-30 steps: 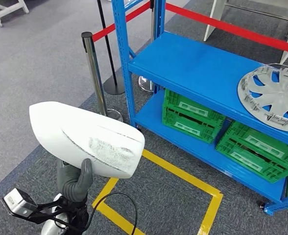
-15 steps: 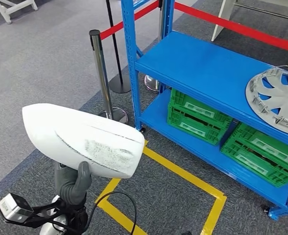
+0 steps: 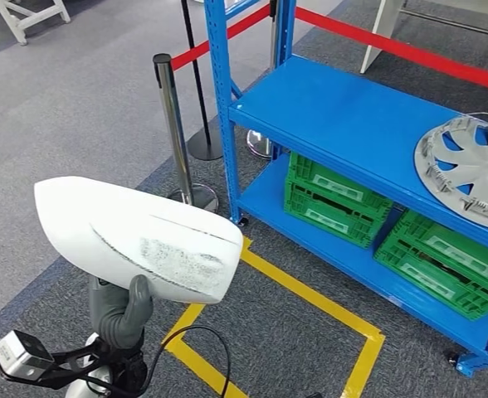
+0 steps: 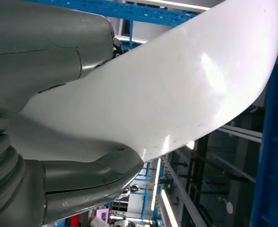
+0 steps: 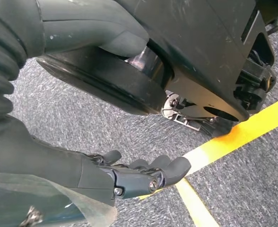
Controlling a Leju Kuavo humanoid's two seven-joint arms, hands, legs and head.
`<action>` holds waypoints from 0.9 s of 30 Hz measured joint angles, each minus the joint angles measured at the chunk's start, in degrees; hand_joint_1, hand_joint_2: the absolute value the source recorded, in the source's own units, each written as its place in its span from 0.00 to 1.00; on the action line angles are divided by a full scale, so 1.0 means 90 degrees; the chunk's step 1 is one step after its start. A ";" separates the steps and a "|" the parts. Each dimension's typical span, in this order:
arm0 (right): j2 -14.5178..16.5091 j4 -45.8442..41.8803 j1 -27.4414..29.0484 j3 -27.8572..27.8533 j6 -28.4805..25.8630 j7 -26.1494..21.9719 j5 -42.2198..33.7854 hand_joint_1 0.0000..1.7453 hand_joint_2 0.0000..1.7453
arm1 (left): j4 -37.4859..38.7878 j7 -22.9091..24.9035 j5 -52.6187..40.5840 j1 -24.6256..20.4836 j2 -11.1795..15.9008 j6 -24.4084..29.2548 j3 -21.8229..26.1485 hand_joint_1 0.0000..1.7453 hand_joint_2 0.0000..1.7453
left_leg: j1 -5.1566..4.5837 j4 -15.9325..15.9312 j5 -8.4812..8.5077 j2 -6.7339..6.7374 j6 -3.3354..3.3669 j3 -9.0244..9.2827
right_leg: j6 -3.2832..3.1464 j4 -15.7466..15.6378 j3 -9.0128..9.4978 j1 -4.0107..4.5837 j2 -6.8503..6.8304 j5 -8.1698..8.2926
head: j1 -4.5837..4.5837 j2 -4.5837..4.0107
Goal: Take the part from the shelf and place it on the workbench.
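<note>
While the left hand [image 3: 121,308] grips the white part [image 3: 138,239] from beneath in the head view, most of the long shell juts out past the fingers to either side, so a tilt could roll it off onto the carpet. To the right of the hand stands the blue shelf [image 3: 354,124], near enough to clip on a turn. From the left wrist, thumb [image 4: 91,177] and fingers [image 4: 48,52] clamp the smooth, glossy shell, which may slip. From the right wrist, the right hand [image 5: 137,176] hangs empty over the floor, fingers loosely apart.
</note>
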 joint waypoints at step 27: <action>-0.0029 -0.0012 -0.0005 0.0086 0.0228 -0.0029 0.0202 0.00 1.00 | -0.0014 -0.0030 0.0123 -0.0100 -0.0052 -0.0313 0.0015 1.00 1.00 | 0.0028 0.0520 -0.0250 0.0027 -0.0081 -0.0392 | -0.0028 -0.0050 0.0061 0.0009 -0.0178 -0.0036 | -0.0022 0.0000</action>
